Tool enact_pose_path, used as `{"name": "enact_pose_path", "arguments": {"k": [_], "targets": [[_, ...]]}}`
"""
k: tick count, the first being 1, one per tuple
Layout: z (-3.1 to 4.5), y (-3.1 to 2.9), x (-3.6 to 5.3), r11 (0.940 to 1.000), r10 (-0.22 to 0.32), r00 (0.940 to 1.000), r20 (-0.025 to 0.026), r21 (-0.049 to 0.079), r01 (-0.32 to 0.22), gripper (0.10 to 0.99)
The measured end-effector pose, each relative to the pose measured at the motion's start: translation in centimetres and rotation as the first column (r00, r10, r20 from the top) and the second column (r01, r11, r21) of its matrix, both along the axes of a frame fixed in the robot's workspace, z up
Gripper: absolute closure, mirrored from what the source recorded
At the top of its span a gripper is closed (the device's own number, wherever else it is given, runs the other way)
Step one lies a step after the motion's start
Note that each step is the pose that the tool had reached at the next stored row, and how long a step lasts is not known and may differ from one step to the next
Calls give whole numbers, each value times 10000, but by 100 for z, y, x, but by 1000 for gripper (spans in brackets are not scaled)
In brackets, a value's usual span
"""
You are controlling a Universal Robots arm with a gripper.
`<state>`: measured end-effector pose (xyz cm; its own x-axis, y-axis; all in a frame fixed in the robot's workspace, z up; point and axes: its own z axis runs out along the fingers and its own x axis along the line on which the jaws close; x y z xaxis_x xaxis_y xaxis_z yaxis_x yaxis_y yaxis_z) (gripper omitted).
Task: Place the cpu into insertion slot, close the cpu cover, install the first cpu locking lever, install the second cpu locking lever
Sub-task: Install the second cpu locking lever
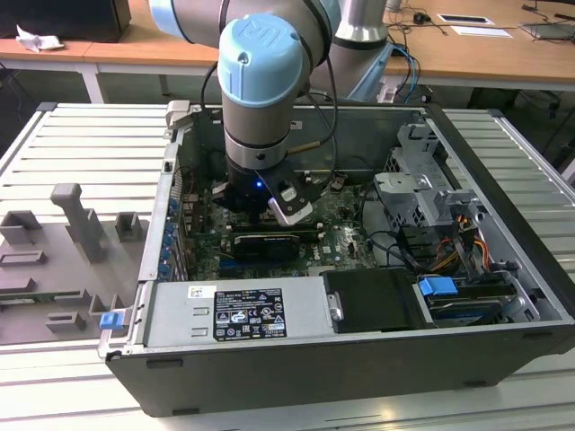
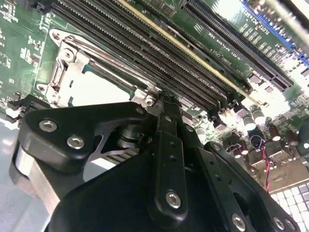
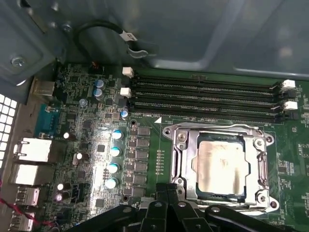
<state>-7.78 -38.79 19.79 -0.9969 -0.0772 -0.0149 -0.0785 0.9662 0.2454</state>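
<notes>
Black gripper point(image 3: 169, 193) linkages fill the foreground in both wrist views, and the fingertips meet at a narrow point with nothing visible between them, so the fingers look closed and empty. That tip sits at the edge of the insertion slot point(image 3: 219, 166), close to the corner of the cpu cover point(image 3: 181, 164). Within the first wrist view the cpu point(image 3: 219, 166) lies flat in the socket, its pale silvery top showing through the large cut-out of the metal frame, which lies down over it. Long black memory slots point(image 3: 203, 99) run just beside the socket on the green motherboard point(image 3: 77, 140), with a row of small capacitors point(image 3: 115, 159) further along the board. From the exterior view, the arm point(image 1: 260, 99) reaches down into the open computer case point(image 1: 296, 359), which rests on a ribbed grey table point(image 1: 81, 153).
</notes>
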Motion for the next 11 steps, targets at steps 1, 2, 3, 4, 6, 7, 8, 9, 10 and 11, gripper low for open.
{"name": "enact_pose_path", "arguments": {"k": [1,2,3,4,6,7,8,9,10,11], "targets": [[47,1,-2,10000,0,10000,0,5,0,980],[95,0,-4,10000,-1,10000,-1,2,1,980],[113,0,-4,10000,0,10000,-1,3,0,980],[125,0,-5,10000,0,10000,-1,3,0,980],[163,0,-5,10000,-1,10000,-1,3,1,980],[193,0,-5,10000,-1,10000,-1,3,1,980],[216,0,-5,10000,-1,10000,-1,3,1,980],[232,0,-5,10000,0,10000,-2,3,0,980],[248,0,-5,10000,0,10000,-2,8,0,980],[247,1,-5,10000,0,10000,1,15,0,980]]}}
